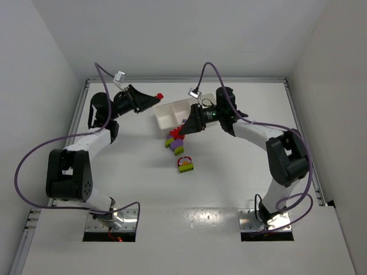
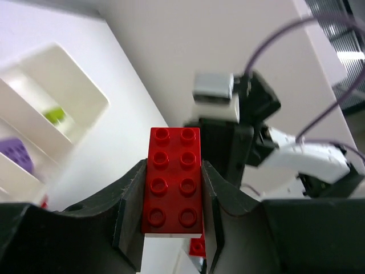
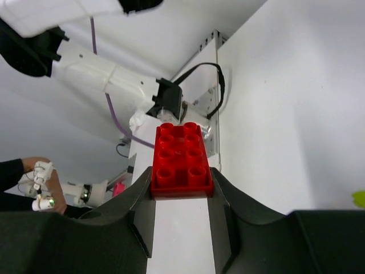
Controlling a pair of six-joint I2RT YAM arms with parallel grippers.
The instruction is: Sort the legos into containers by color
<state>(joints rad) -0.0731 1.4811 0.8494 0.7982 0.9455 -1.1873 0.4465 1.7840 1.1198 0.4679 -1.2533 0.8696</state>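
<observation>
My left gripper (image 1: 153, 99) is shut on a red lego (image 1: 160, 95), held in the air left of the white tray (image 1: 167, 118). In the left wrist view the red lego (image 2: 173, 181) sits between my fingers (image 2: 132, 197). The tray (image 2: 85, 80) lies to the left there, with a lime lego (image 2: 55, 116) in one compartment and a purple lego (image 2: 16, 153) in the adjacent one. My right gripper (image 1: 182, 129) is shut on another red lego (image 3: 179, 160) at the tray's near edge. It is well above the loose pile of purple and lime legos (image 1: 176, 145).
A lime lego with small red and purple pieces on it (image 1: 185, 165) lies alone on the table nearer the arm bases. The right arm crosses over the tray's right end. White walls close the table on three sides.
</observation>
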